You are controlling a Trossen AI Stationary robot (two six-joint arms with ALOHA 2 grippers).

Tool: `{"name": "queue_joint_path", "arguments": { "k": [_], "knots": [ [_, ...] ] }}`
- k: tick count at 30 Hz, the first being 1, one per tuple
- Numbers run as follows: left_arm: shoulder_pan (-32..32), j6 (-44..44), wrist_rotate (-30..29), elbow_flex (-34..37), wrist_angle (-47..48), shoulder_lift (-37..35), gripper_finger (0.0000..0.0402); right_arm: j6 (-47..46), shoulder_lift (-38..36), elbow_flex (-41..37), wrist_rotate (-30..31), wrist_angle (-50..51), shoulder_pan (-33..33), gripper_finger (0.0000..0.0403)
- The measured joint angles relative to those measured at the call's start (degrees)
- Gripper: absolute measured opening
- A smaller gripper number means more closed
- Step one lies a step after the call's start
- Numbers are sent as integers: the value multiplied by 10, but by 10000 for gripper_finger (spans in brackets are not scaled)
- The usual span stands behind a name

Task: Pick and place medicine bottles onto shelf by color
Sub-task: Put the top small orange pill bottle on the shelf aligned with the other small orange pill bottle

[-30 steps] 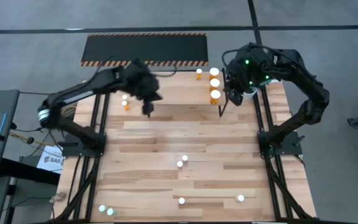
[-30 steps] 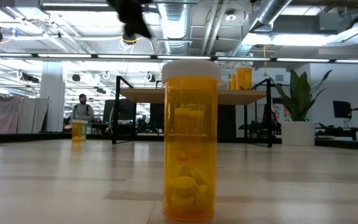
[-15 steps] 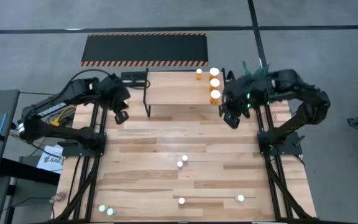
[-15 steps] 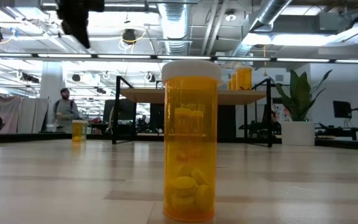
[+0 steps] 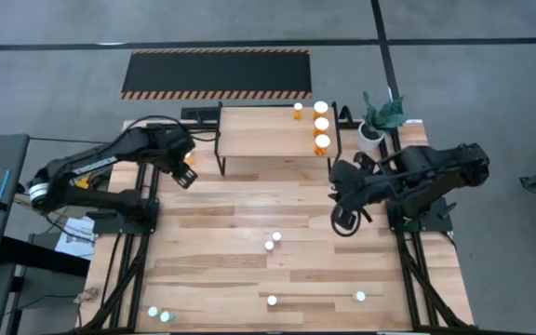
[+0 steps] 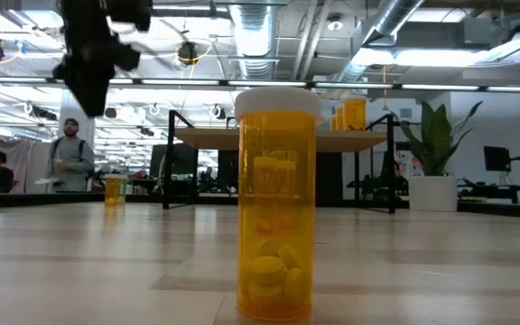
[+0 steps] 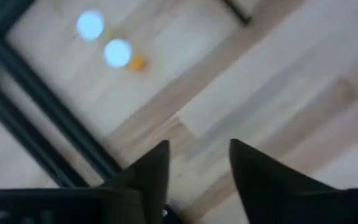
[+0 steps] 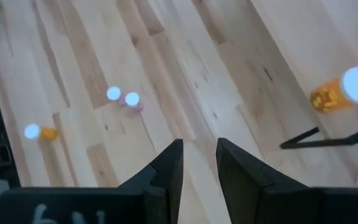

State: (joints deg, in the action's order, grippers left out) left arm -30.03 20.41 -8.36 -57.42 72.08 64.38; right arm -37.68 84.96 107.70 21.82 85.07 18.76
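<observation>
As we took stock from above, we counted three orange medicine bottles (image 5: pixel 321 125) standing in a row on the shelf (image 5: pixel 259 136), toward its right end, with a smaller one (image 5: pixel 298 111) beside them at its far edge. The shelf itself stood at the tabletop's (image 5: pixel 231 233) far edge. Loose stock remained: a pair of bottles (image 5: pixel 273 241) near the tabletop's middle, two (image 5: pixel 314 299) toward the near edge, two (image 5: pixel 158 315) at the near left corner, and two (image 5: pixel 188 159) close to the far left corner. A large orange bottle (image 6: pixel 275 203) filled the low view.

The left gripper (image 5: pixel 185 178) hung over the far left corner just beside the two bottles there, jaws parted and holding nothing. The right gripper (image 5: pixel 344 220) hung over the right side of the tabletop, in front of the shelf, jaws narrowly parted and empty. A potted plant (image 5: pixel 380 116) stood at the far right corner.

Risks, as we judged them: the bottles were small and light, so an off-centre approach could tip one and send it rolling off the tabletop. The central pair stood almost touching, so closing on one might knock the other. Setting a bottle on the crowded right end of the shelf could topple those already there.
</observation>
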Motion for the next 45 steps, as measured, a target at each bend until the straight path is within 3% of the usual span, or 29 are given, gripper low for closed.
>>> {"name": "queue_joint_path", "arguments": {
  "k": [6, 13, 20, 26, 34, 45],
  "knots": [
    [-83, 39, -30, 13, -28, 108, 265, 60, -37, 0, -16, 40, -9, 118],
    [-139, 26, -2, 11, -102, 154, 312, 78, -94, 0, -21, 49, -16, 118],
    [-201, 24, 6, 11, -122, 154, 315, 78, -124, 0, -21, 49, -16, 118],
    [-248, 32, 51, 11, -172, 154, 315, 77, -126, 0, -22, 48, -16, 118],
    [-253, 54, 69, 46, -212, 154, 314, 79, -111, 0, -22, 45, -16, 118],
    [-253, 76, 79, 91, -259, 154, 279, 105, -108, 0, -23, 45, -35, 118]
  ]
}}
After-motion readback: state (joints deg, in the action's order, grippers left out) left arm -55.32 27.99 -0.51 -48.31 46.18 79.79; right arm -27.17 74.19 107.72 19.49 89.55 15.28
